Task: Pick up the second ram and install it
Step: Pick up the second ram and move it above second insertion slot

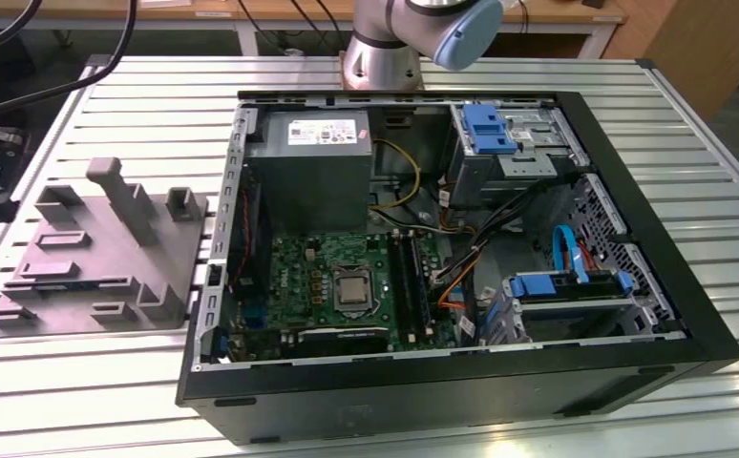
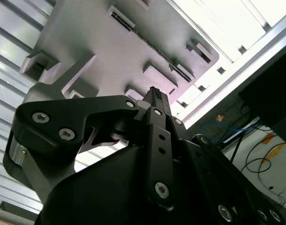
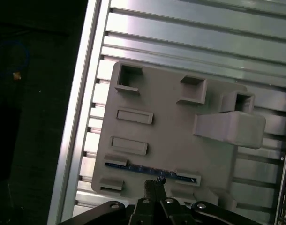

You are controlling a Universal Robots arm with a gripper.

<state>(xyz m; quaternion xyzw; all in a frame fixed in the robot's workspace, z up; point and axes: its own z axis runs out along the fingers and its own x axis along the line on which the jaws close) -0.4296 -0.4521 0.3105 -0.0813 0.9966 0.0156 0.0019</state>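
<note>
- Second ram (image 3: 133, 168) stands on its long edge in a slot of the grey holding fixture (image 3: 171, 140). Only a thin blue strip of it shows in the first wrist view.
- The fixture lies on the slatted metal desk (image 3: 180, 28), beside the open computer case (image 1: 675, 315).
- The pincer (image 3: 154, 182) hovers well above the middle of that strip, its fingers drawn narrow together with nothing between them.
- The stick is probably light, thin and stiff, with delicate chips and contacts. A hold on its two flat faces near the middle of the upper edge looks safest, lifting straight out of the slot.
- A white label sits on the power supply (image 1: 308, 153) in the exterior view, and its print is too small to read.
</note>
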